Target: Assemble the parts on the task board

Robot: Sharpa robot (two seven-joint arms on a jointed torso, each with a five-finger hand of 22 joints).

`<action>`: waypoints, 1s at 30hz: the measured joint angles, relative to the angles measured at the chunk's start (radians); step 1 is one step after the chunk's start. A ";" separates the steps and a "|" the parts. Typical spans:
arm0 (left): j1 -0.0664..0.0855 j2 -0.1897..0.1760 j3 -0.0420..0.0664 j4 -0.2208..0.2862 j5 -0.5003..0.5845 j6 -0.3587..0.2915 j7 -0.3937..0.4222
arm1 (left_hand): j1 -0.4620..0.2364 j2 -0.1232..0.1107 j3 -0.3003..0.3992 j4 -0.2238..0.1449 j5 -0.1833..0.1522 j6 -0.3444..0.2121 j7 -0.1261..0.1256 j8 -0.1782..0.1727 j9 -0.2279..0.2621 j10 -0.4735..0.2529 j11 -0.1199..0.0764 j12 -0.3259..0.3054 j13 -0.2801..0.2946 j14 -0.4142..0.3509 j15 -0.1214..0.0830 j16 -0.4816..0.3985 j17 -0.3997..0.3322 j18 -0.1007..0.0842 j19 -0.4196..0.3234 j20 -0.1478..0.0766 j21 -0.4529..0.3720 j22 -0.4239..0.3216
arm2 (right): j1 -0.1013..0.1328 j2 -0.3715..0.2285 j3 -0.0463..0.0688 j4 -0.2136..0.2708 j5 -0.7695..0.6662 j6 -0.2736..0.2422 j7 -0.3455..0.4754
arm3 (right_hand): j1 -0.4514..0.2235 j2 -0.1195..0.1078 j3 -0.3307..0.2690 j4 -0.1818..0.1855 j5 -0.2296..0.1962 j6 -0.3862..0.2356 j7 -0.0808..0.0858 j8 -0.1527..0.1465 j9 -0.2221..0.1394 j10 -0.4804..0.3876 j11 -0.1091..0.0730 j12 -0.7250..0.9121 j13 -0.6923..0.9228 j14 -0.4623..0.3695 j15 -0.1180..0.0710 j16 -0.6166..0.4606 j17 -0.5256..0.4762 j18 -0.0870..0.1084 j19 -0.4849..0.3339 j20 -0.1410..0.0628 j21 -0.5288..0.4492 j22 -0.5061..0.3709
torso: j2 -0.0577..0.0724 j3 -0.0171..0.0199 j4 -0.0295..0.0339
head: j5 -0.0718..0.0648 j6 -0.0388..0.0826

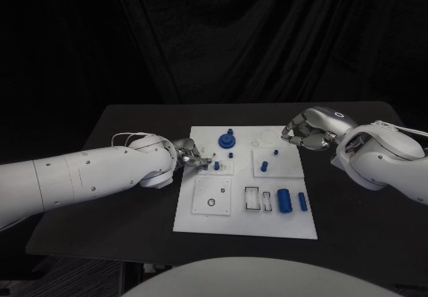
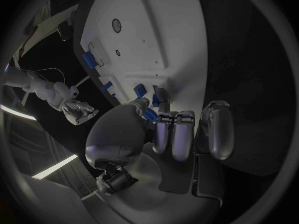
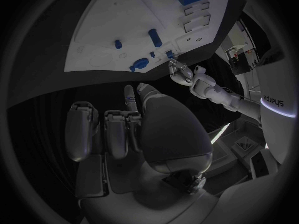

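We cannot tell whether the left hand [image 1: 189, 158] holds the small blue part [image 1: 217, 164] at its fingertips; its own thumb hides the contact.

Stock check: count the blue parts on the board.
8: a gear and two small pegs at the far middle, two pegs right of them, one by the left hand, two cylinders near right; more may be hidden.
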 measured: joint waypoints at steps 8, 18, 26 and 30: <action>0.000 -0.002 0.000 -0.001 0.000 0.001 0.011 | -0.059 0.036 -0.052 0.003 -0.008 0.004 0.004 -0.008 0.000 0.000 0.000 0.000 0.000 0.000 0.000 0.000 0.001 0.000 0.000 0.000 -0.008 0.000 | 0.000 -0.001 0.000 0.000 0.000 0.003 -0.004 | 0.001 0.001 0.000 0.000 0.000 0.000 0.000 0.000 0.000 0.000 0.000 0.000 0.000 0.000 0.000 0.000 0.000 0.000 0.000 0.000 0.000 0.000 | 0.000 0.0000 0.0001 | 0.000 0.000; -0.001 -0.001 -0.001 -0.010 0.001 0.005 0.032 | -0.137 0.090 -0.118 0.004 0.046 0.008 0.007 -0.017 0.000 0.000 0.000 0.000 0.000 0.000 0.000 0.000 0.001 0.000 -0.004 0.004 -0.018 0.000 | 0.000 0.000 0.000 0.000 0.000 0.007 -0.007 | 0.001 0.001 0.000 0.000 0.004 0.000 0.000 0.000 -0.001 0.000 0.000 0.000 0.000 0.000 0.000 0.000 0.000 0.000 0.000 0.000 0.000 0.000 | 0.000 0.0000 -0.0001 | 0.001 0.000; -0.001 0.000 0.000 -0.016 0.001 0.014 0.039 | -0.119 0.115 -0.133 0.004 0.194 0.010 0.005 -0.025 0.000 0.000 0.000 0.000 0.000 0.000 0.000 0.000 0.001 0.000 -0.004 0.004 -0.022 0.000 | 0.000 0.000 0.000 0.000 0.000 0.009 -0.009 | 0.006 -0.004 0.001 -0.002 0.011 0.000 0.000 -0.004 -0.001 0.000 0.000 0.000 0.000 0.000 0.000 0.000 0.000 0.000 0.000 0.000 0.000 0.000 | -0.001 0.0000 -0.0004 | 0.000 0.000; -0.001 0.000 0.000 -0.017 0.001 0.017 0.041 | -0.109 0.126 -0.133 0.004 0.237 0.011 0.004 -0.031 0.000 0.000 0.000 0.000 0.000 0.000 0.000 0.000 0.001 0.000 -0.004 0.004 -0.022 0.000 | -0.001 0.000 0.000 -0.001 0.000 0.011 -0.010 | 0.006 -0.004 0.003 -0.003 0.011 0.000 0.000 -0.004 -0.002 0.000 0.000 0.000 0.000 0.000 0.000 0.000 0.000 0.000 0.000 0.000 0.000 0.000 | -0.001 0.0000 -0.0006 | 0.001 0.000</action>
